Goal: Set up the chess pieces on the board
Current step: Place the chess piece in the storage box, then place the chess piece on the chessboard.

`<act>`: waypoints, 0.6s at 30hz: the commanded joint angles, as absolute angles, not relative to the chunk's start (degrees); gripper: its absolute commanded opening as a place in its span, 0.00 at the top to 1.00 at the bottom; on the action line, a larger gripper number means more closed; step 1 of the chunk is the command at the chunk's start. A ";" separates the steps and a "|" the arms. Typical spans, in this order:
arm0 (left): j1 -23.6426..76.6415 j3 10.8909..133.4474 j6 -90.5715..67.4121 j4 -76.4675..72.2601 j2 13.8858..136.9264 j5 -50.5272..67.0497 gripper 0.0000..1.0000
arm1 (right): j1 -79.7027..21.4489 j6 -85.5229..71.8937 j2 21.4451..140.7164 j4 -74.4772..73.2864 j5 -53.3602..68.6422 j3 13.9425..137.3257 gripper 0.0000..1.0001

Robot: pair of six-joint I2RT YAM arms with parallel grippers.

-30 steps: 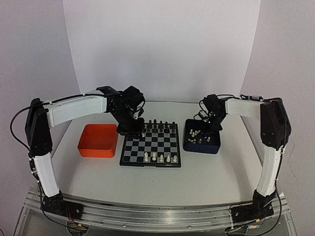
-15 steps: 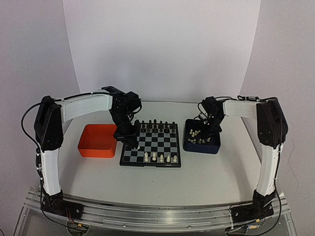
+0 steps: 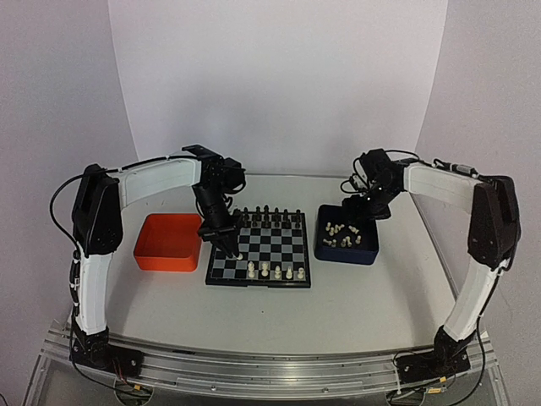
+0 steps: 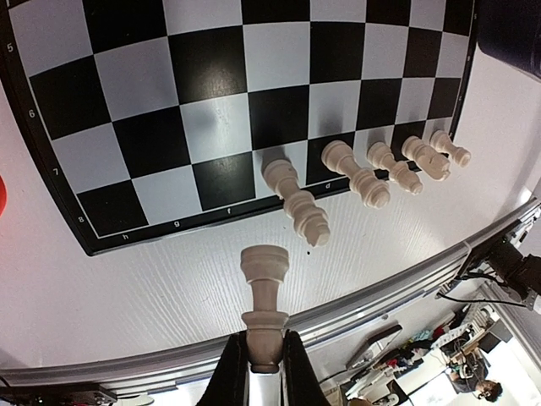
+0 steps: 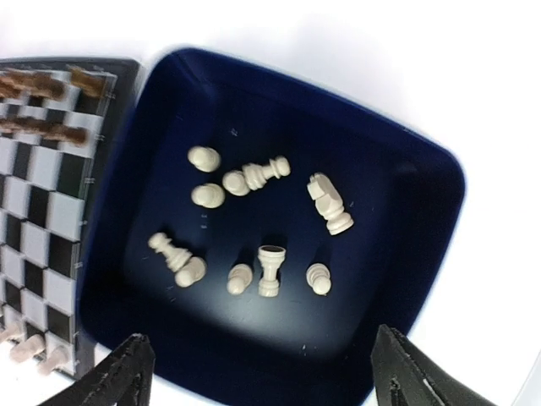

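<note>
Over the near-left part of the board (image 3: 279, 245), in the top view, the left gripper (image 3: 230, 247) points down. Five white chess pieces (image 3: 276, 271) already stand along the near row and the black pieces (image 3: 269, 213) along the far row. The right gripper (image 3: 355, 216) hangs above the dark blue tray (image 3: 347, 256). The orange tray (image 3: 161, 258) sits just left of the board.

From the left wrist, we see the fingers (image 4: 296, 376) clamped on one end of a white rook (image 4: 264, 283), most of which sticks out beyond them. With so short a hold, we judge it could swing or slip on touching down. The nearest standing piece (image 4: 292, 190) is close enough to topple if the descent drifts right.

From the right wrist, the jaws stand wide apart with nothing between them, over loose white pieces (image 5: 270, 269) in the blue tray. Several lie on their sides and some touch, so we think a closing grip could catch two at once or lift one crooked.
</note>
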State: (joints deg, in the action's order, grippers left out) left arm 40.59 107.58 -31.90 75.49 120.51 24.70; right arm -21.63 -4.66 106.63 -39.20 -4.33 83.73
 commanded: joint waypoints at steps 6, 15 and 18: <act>39.38 105.39 -33.22 82.09 121.27 29.28 1.00 | -21.64 -6.78 92.31 -33.54 0.95 76.74 0.08; 38.98 105.70 -33.06 82.08 123.93 29.72 1.00 | -21.66 -6.53 88.15 -32.52 -1.40 72.64 0.07; 38.84 106.39 -32.99 82.07 124.91 29.64 1.00 | -21.68 -6.35 87.57 -32.41 -2.16 71.79 0.07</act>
